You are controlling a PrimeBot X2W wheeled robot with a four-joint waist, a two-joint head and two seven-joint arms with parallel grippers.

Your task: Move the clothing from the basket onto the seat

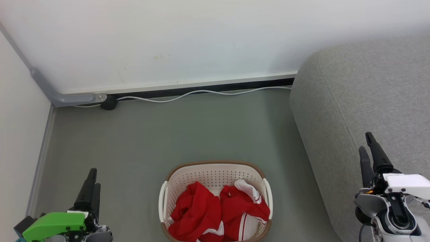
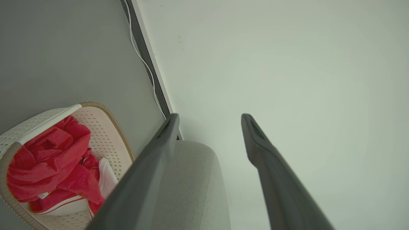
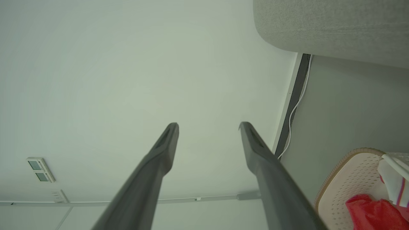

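Grey floor [image 1: 201, 127] lay below, where the clothing [image 1: 215, 211] sat heaped in the basket [image 1: 215, 163], to the right of my left pincer [image 1: 94, 178], seemingly the nearer, and left of my right pincer [image 1: 365, 141] by the seat [image 1: 362, 101], both spread wide and empty.

The clothing [image 1: 215, 211] is bright red with white bands and thin white stripes; the basket [image 1: 215, 176] is cream-white, dotted all over with small holes, under a brown woven-look rim; the sofa [image 1: 362, 101] is light grey, finely flecked; the floor [image 1: 168, 134] is dull grey-green; the wall [image 1: 168, 40] plain white; the cable [image 1: 201, 91] white; the left gripper [image 1: 94, 177] is black with a bright green housing; the right gripper [image 1: 365, 140] black with a white one.
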